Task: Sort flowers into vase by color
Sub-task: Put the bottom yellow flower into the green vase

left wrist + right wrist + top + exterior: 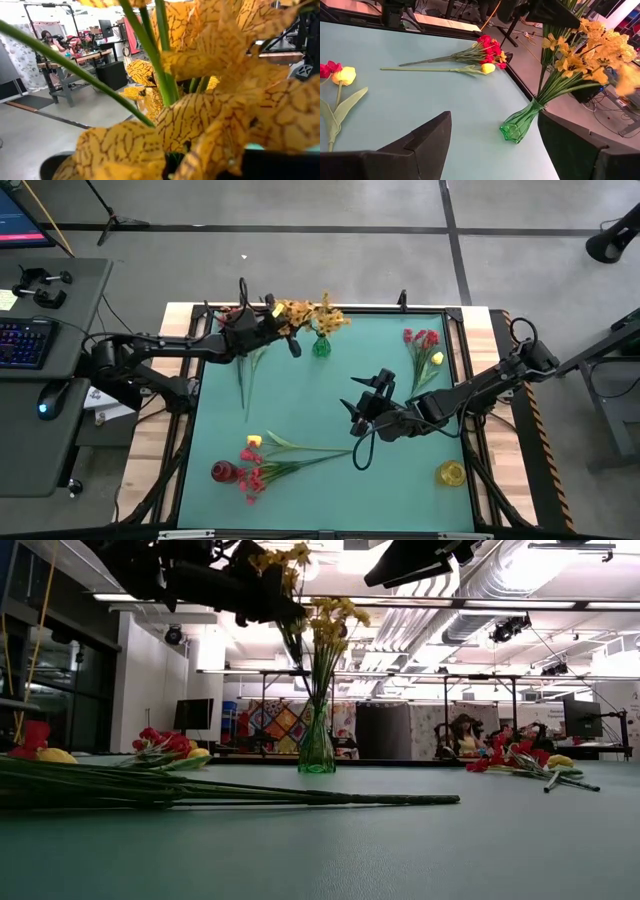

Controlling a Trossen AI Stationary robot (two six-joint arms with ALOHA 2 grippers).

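**Orange spray over the green vase**

Left gripper (283,322) pinches an orange-yellow spray (296,311) at the far edge, just left of the green vase (321,346) — already holding yellow blooms. Right gripper (362,402) hangs mid-table, fingers spread, empty. Red and yellow flowers (258,465) lie near-left by a red vase (223,471); another bunch (424,352) far-right.

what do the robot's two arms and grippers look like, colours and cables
Both arms are black, jointed and slim, built of blocky segments. The left arm has dark cables trailing near its base. The right arm carries a looped black cable at its shoulder and another hanging near the wrist. The right gripper has broad, matte black, angular fingers. The left gripper is black too.
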